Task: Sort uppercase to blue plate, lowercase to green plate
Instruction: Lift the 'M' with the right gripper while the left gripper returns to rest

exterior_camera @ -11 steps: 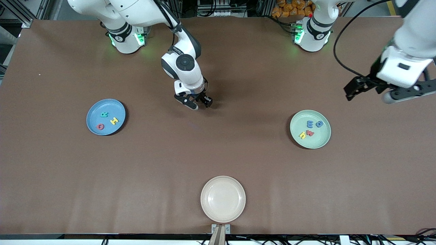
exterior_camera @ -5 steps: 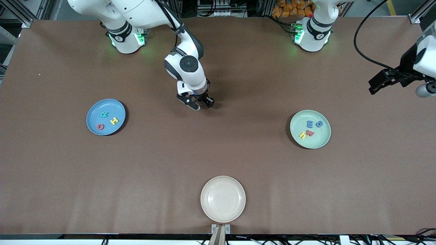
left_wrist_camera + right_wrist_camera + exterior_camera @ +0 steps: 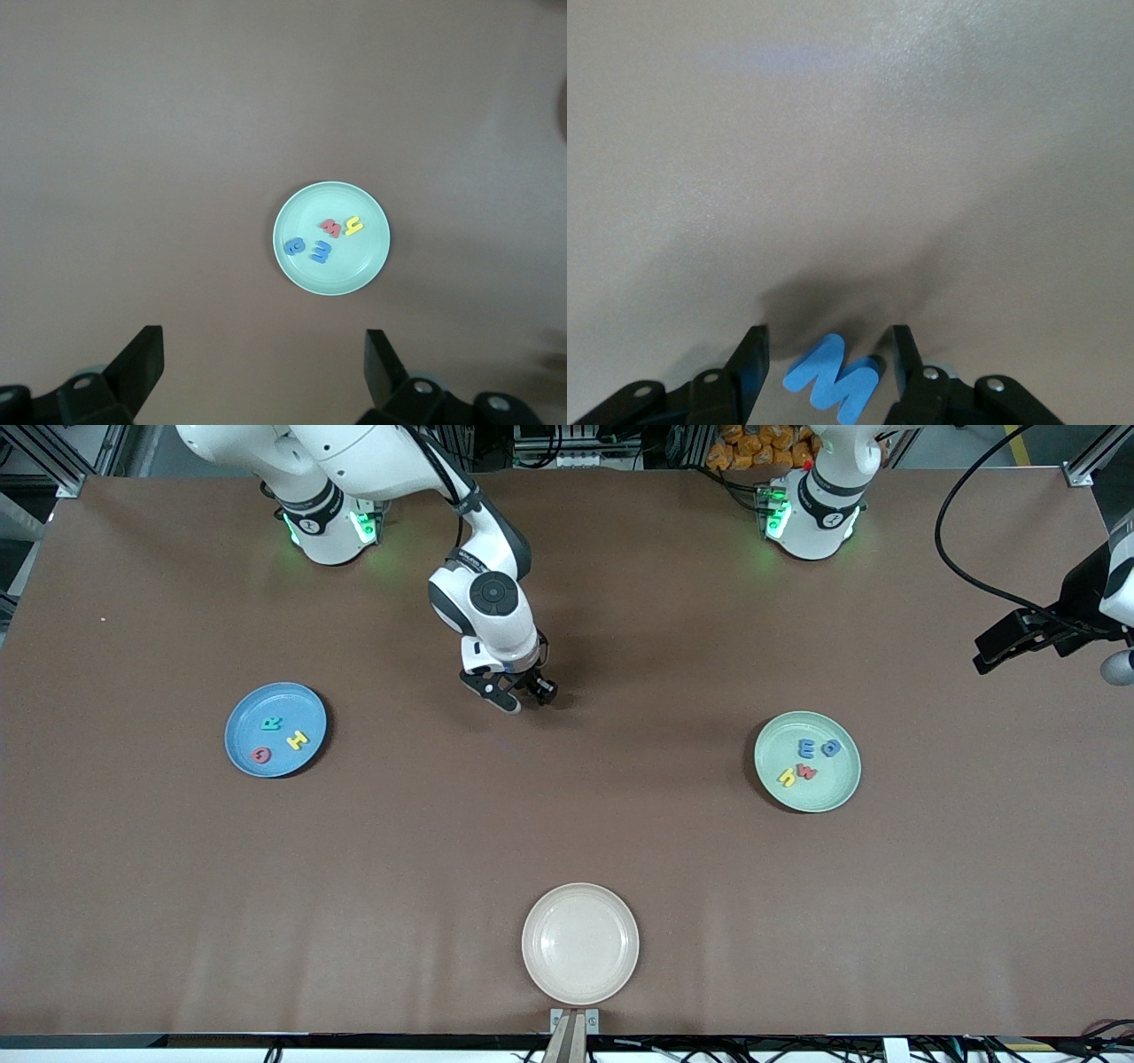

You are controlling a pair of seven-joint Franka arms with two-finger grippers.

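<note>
Evidently the left gripper (image 3: pixel 1001 642), jaws apart and empty, has withdrawn to the frame's right edge. Right gripper (image 3: pixel 518 695), centre-upper frame, has its jaws still open around the blue W (image 3: pixel 833 376) on bare table; blue plate (image 3: pixel 244 757) at mid-left awaits it; green plate (image 3: pixel 833 793) appears complete.

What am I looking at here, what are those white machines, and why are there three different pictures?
Two white robot arms stand at a brown table. The wide picture looks down from a camera facing them. The other two come from a camera on each arm's wrist. A blue plate holds three foam letters, a green plate holds four letters, and a cream plate sits nearest the front camera. The right gripper is down at the middle of the table around a blue W; it doesn't grip it yet. The left gripper waits high over its arm's end of the table, jaws open and holding nothing.
</note>
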